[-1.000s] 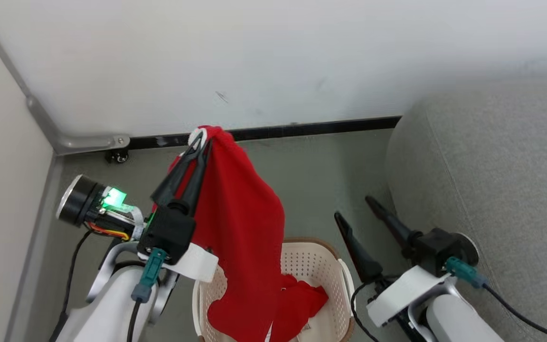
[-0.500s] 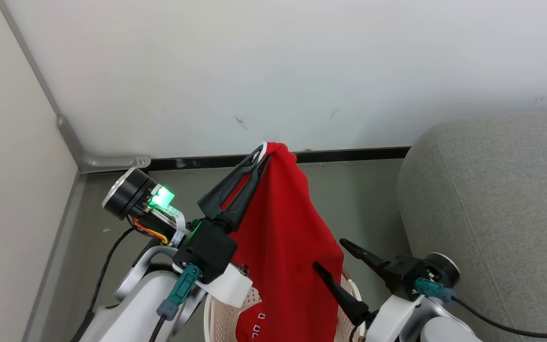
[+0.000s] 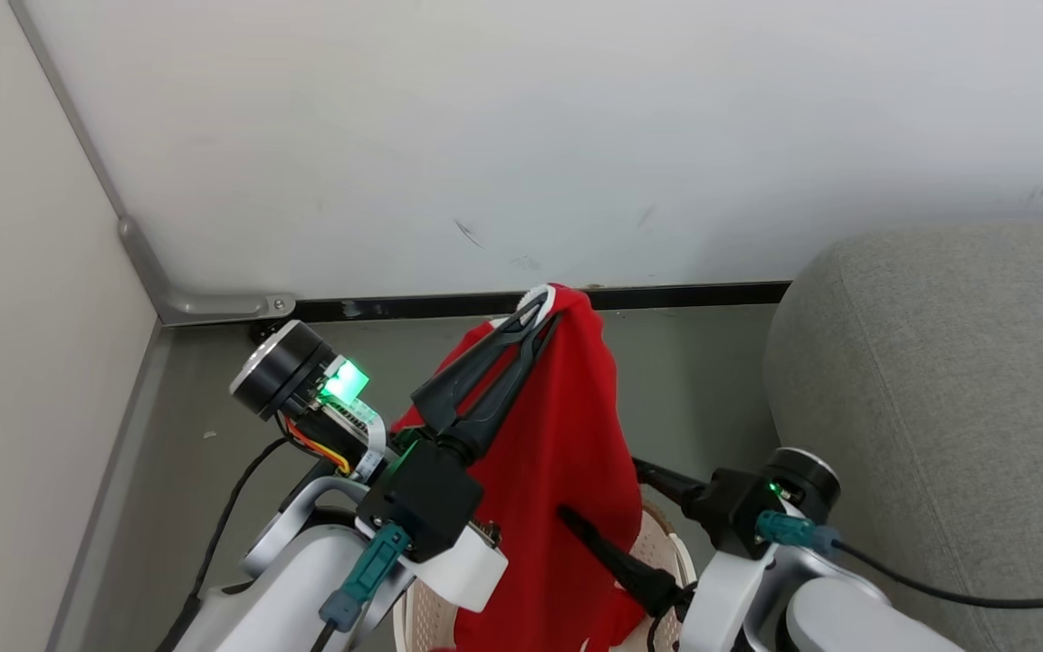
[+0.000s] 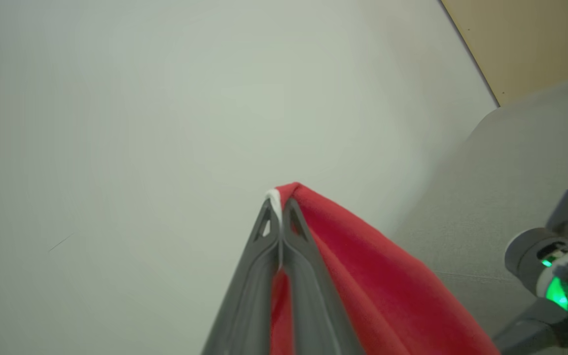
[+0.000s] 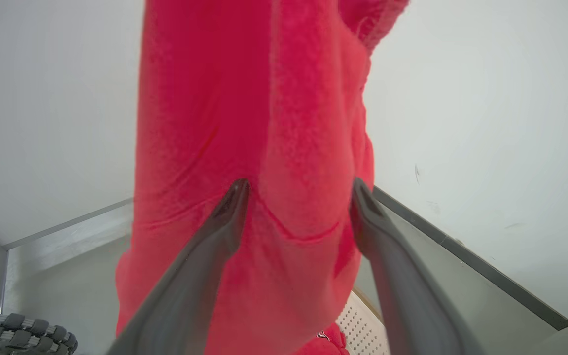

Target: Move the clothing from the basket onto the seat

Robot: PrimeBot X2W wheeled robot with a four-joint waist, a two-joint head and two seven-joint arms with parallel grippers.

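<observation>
My left gripper (image 3: 542, 306) is shut on the white-trimmed top edge of a red piece of clothing (image 3: 567, 462), holding it up in front of the wall. The fabric hangs straight down over the cream basket (image 3: 672, 554), of which a bit of rim and perforated wall shows. My right gripper (image 3: 607, 496) is open, its fingers on either side of a fold of the hanging clothing (image 5: 264, 148). In the left wrist view the shut fingertips (image 4: 280, 203) pinch red cloth (image 4: 377, 286). The grey seat (image 3: 938, 380) stands to the right.
A white wall with a black skirting strip (image 3: 693, 294) runs close behind. A beige side panel (image 3: 23, 362) with a metal corner bracket (image 3: 214, 303) closes off the left. Grey floor lies between the wall and the seat.
The head camera has shifted. My left gripper has carried the clothing higher out of the basket. My right gripper has swung left, and its open fingers now straddle the hanging fabric.
</observation>
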